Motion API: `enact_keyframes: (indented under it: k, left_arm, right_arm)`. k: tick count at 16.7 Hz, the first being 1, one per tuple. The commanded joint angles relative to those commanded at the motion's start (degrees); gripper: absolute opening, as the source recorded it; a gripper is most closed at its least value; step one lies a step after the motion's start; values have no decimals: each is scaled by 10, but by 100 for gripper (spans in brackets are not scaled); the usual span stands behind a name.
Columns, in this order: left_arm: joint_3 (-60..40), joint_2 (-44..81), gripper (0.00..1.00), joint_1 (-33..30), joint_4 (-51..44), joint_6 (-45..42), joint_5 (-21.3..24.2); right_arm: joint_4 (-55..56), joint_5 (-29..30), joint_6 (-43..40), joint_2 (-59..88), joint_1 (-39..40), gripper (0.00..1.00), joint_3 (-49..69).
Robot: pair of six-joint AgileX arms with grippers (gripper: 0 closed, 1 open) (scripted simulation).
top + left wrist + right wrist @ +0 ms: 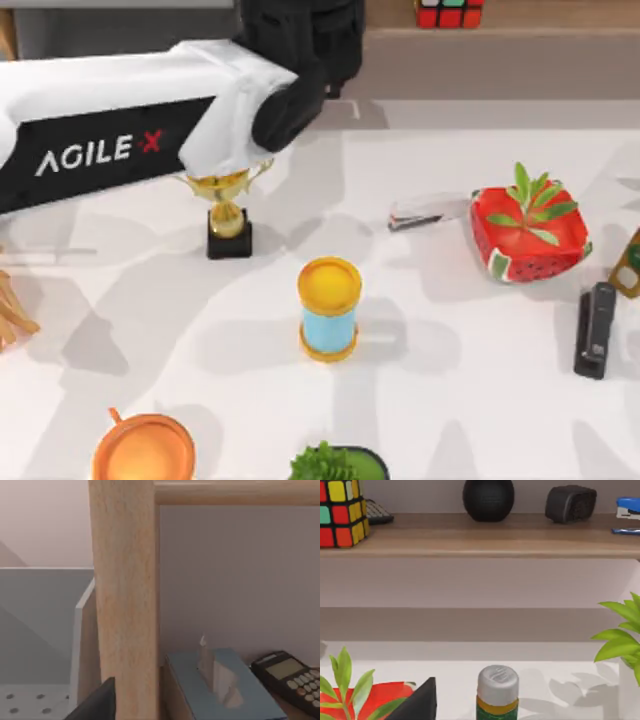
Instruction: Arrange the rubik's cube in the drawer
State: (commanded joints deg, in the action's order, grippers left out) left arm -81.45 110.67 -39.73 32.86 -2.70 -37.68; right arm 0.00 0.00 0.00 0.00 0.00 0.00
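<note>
The rubik's cube [449,12] sits on the far shelf [540,40]. The left arm's tool [300,40] reaches over the desk [420,380] toward the far side. Can't tell if either tool is open.

"AGILE X" stands in white letters (red X) on the left arm [110,130]; nothing else legible.

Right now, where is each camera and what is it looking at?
Top view: above the table, looking down at the trophy cup and plant pot; my left arm crosses it.
Left wrist view: by a wooden post, facing a tissue box.
Right wrist view: low, facing the shelf.
Top and right wrist views share the rubik's cube.
</note>
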Motion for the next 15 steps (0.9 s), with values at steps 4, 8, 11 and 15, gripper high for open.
enact_keyframes:
  k: [4, 8, 11, 15]
  left_arm:
    - [-129, 195, 100, -67, 45, 9, -61]
    - [-195, 291, 100, -101, 68, 17, -94]
    - [-203, 303, 100, -105, 71, 19, -98]
    - [-202, 304, 100, -102, 69, 18, -96]
  right_arm:
    - [0, 0, 0, 0, 0, 100, 0]
    - [0, 0, 0, 0, 0, 100, 0]
    - [0, 0, 0, 0, 0, 100, 0]
    - [0, 0, 0, 0, 0, 100, 0]
